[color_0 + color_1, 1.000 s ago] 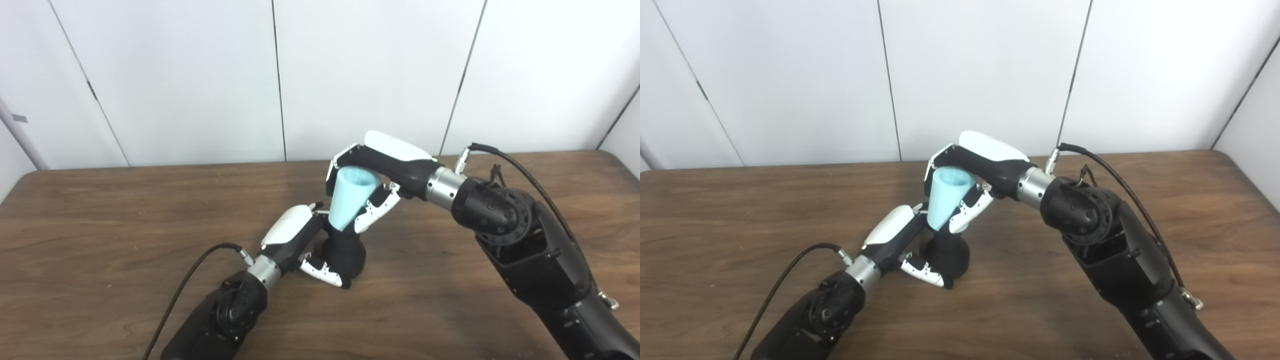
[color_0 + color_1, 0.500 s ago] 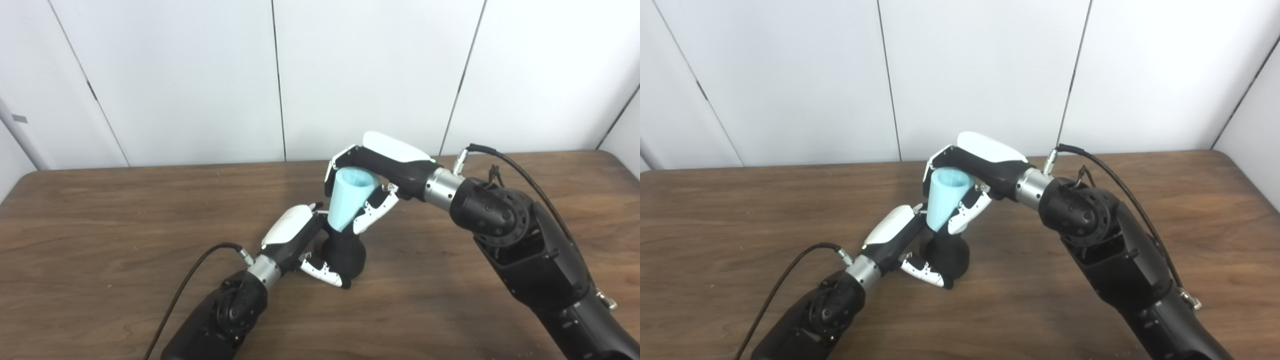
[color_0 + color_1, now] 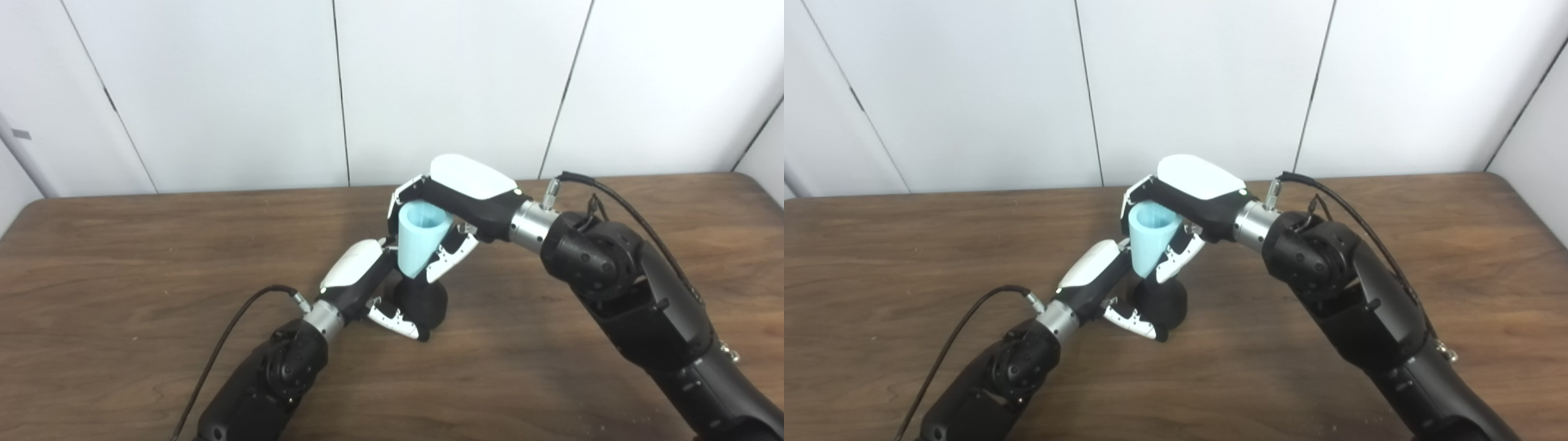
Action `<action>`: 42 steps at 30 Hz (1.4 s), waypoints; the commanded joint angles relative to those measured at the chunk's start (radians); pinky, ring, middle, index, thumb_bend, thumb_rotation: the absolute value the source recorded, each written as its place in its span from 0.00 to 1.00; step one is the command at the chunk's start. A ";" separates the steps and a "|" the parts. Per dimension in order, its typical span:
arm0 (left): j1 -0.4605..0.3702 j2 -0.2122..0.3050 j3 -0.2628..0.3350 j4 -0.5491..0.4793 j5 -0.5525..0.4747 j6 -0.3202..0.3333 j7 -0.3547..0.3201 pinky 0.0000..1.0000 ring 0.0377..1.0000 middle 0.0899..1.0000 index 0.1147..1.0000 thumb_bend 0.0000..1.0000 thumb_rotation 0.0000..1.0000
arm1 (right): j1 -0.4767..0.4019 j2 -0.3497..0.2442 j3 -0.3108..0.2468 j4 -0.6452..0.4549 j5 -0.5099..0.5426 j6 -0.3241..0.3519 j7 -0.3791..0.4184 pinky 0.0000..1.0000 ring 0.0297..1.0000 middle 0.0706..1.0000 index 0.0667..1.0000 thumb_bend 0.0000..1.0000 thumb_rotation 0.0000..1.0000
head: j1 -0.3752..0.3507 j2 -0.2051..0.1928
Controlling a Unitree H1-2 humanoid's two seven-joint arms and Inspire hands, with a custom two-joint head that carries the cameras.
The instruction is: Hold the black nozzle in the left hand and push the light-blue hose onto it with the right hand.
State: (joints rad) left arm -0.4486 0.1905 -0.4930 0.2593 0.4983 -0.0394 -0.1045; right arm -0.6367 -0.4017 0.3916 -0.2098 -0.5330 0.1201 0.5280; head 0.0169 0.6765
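Two parts meet at the middle of the wooden table (image 3: 122, 245): a black nozzle (image 3: 422, 303), bulbous and matte, standing on the tabletop, and a light-blue hose (image 3: 418, 242), a smooth cone with its wide open mouth up and its narrow end down on the nozzle's neck. We cannot tell how far the hose end sits over the neck, since fingers cover the join. Our left hand (image 3: 367, 294) wraps the nozzle from its left side, with the thumb curled round the base in front. Our right hand (image 3: 453, 214) reaches in from the right and closes round the hose from above and behind, fingers on its far side, thumb near its lower part. The table is dark brown with a visible grain. Behind it stand plain white wall panels (image 3: 1200, 86) split by thin dark seams.
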 commanded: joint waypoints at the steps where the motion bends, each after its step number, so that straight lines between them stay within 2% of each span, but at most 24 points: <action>1: 0.047 0.017 -0.039 0.046 0.042 0.106 -0.108 1.00 0.59 0.43 0.42 0.53 0.00 | -0.014 -0.018 0.009 0.017 -0.022 -0.013 0.019 0.35 0.42 0.47 0.50 0.50 0.00 | 0.001 0.001; 24: 0.063 0.033 -0.042 0.012 0.050 0.118 -0.127 0.99 0.59 0.43 0.42 0.53 0.00 | 0.004 0.003 -0.030 0.005 0.003 0.028 0.015 0.36 0.41 0.46 0.50 0.50 0.00 | 0.000 0.022; 42: 0.063 0.043 -0.037 -0.003 0.041 0.127 -0.141 0.98 0.61 0.44 0.42 0.53 0.00 | 0.033 -0.006 -0.018 0.041 -0.020 -0.003 -0.017 0.36 0.41 0.47 0.50 0.50 0.00 | -0.004 0.034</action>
State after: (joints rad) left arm -0.4421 0.2036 -0.4954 0.2064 0.5115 0.0179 -0.1484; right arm -0.6101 -0.3849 0.3660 -0.1954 -0.5234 0.1215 0.5008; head 0.0123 0.7102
